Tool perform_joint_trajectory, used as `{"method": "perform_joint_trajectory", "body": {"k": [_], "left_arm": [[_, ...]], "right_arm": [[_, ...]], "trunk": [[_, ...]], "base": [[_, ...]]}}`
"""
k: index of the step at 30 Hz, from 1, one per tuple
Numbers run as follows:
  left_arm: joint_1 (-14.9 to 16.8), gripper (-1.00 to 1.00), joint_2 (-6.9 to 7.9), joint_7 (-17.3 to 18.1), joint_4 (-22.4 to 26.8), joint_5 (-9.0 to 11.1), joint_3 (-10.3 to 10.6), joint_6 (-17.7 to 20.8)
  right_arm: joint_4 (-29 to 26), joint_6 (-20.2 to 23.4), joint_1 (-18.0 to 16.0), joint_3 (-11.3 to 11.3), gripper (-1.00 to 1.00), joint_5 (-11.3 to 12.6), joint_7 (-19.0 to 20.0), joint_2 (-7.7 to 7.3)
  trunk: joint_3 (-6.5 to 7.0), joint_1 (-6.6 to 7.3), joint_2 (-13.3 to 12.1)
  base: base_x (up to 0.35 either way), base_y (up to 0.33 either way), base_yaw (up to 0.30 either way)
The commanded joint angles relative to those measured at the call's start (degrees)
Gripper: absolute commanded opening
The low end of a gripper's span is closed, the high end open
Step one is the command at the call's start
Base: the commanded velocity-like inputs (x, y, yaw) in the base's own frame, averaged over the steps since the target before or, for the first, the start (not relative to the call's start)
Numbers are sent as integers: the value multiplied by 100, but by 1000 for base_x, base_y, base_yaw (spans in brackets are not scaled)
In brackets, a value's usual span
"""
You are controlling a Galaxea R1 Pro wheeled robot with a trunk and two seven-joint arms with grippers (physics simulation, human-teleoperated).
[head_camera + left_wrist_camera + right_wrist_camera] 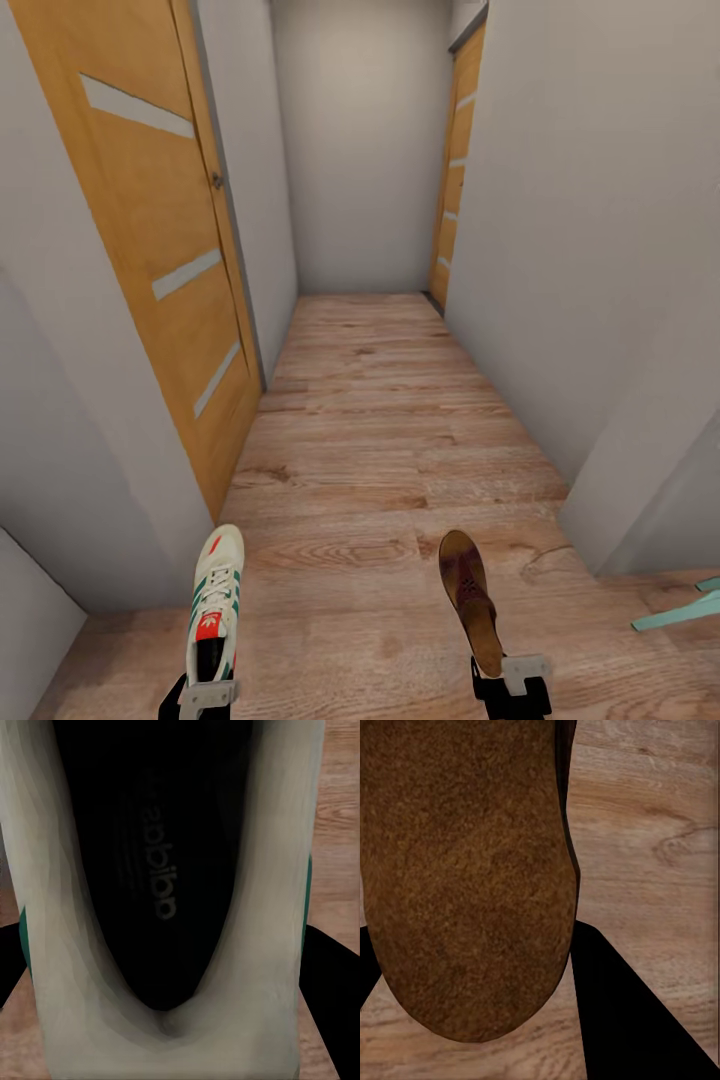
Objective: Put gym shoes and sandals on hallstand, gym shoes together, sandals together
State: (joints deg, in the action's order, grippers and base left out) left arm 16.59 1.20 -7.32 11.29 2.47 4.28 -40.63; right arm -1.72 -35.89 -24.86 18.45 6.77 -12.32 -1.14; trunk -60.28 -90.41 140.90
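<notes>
1. Grey walls line a narrow corridor; wood-grain floor [390, 420] runs to a blank end wall; an orange door [150, 250] with pale stripes stands on the left, a second door [455, 170] far on the right.
2. Left end effector [205, 695] is clamped on the heel of a gym shoe [215, 600]; the shoe points forward, toe away from the robot, held above the floor; the left wrist view looks into its dark insole [161, 870], white sides around it.
3. Right end effector [512, 680] is gripping a sandal [472, 595] by its heel end; the sandal also points forward, above the floor; the right wrist view shows its brown footbed [465, 877] with planks beside it.
4. Shoe and sandal are well apart, one at each side.
5. A pale teal edge [680, 610] pokes in at the right; I cannot tell what it is.
</notes>
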Motion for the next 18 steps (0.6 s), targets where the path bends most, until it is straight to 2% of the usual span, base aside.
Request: {"method": "perform_joint_trajectory", "body": {"k": [1,10,13,18], "left_arm": [[2,-100,3,-33,-4,25,47,-15],[2,-100,3,-33,-4,25,47,-14],[2,-100,3,-33,-4,30,47,-12],[2,-100,3,-33,-4,43,47,-7]], "right_arm": [[0,-15,-1,54,-100,79,2,0],[-8,-15,-1,53,-100,81,2,4],[-18,-15,-1,44,-100,83,2,1],[-34,-15,-1,19,-100,88,2,-72]], "trunk": [[23,24,-40],[208,221,-401],[209,221,-401],[299,331,-601]], "base": [[0,0,0],[0,0,0],[0,0,0],[0,0,0]]}}
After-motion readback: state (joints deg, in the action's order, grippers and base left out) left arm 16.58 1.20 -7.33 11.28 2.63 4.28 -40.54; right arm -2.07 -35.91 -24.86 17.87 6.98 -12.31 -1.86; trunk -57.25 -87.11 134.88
